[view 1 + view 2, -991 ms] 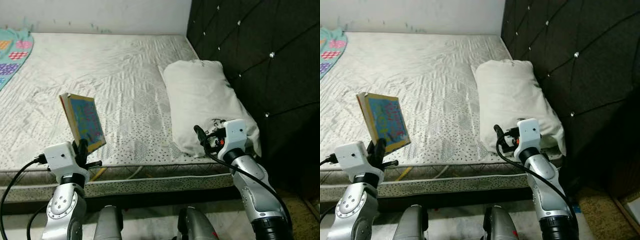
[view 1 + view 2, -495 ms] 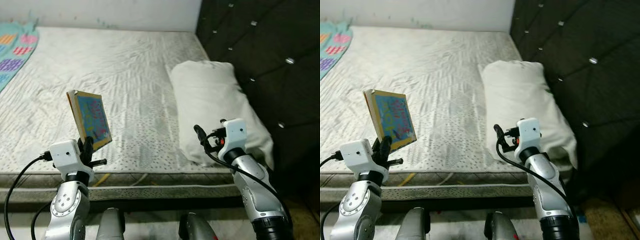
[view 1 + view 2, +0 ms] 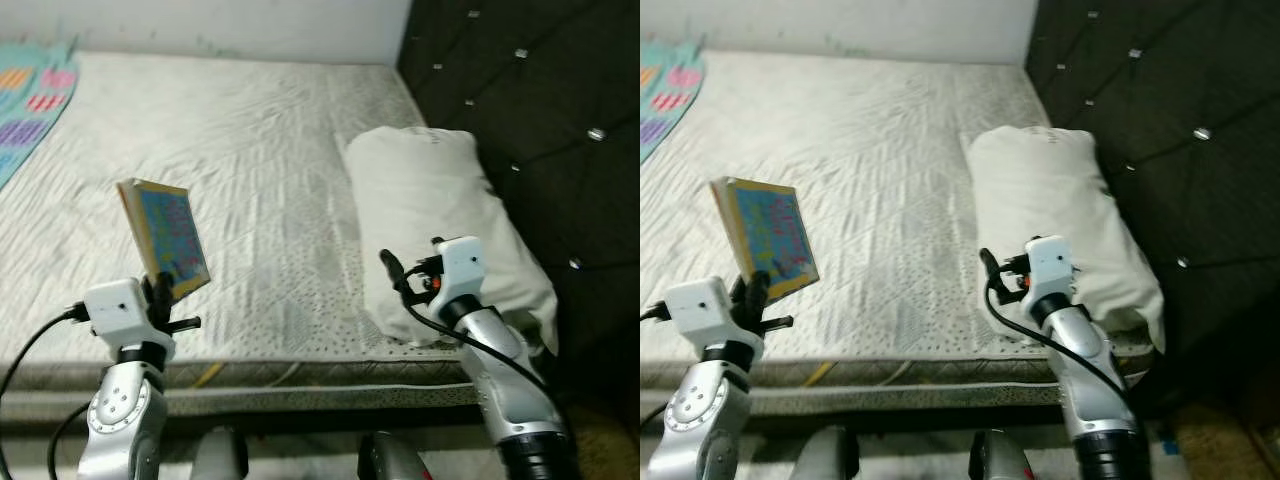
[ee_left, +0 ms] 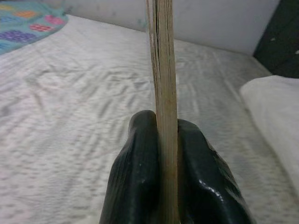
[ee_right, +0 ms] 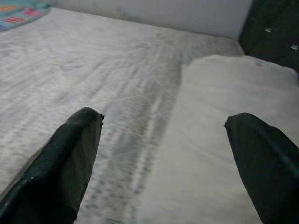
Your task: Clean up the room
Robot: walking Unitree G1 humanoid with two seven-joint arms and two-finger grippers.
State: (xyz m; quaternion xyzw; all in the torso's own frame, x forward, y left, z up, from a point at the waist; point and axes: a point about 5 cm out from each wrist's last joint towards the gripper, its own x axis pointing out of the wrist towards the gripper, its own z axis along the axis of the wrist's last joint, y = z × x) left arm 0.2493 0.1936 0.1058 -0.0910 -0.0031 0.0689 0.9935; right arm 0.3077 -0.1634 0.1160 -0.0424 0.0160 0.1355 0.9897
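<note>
The left gripper [image 4: 166, 186] is clamping a colourful book [image 3: 168, 235] by its lower edge, holding it upright above the near edge of the bed [image 3: 260, 150]. The right gripper [image 5: 163, 163] is hovering with fingers spread wide over the white pillow [image 3: 440, 215] lying beside the dark headboard [image 3: 540, 110].

Even indoor light, slight motion blur

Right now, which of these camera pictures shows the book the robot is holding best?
The left eye view: the book stands upright above the left gripper, its colourful cover facing the camera. The right eye view shows much the same. The left wrist view catches just its thin page edge clamped between the black fingers.
</note>
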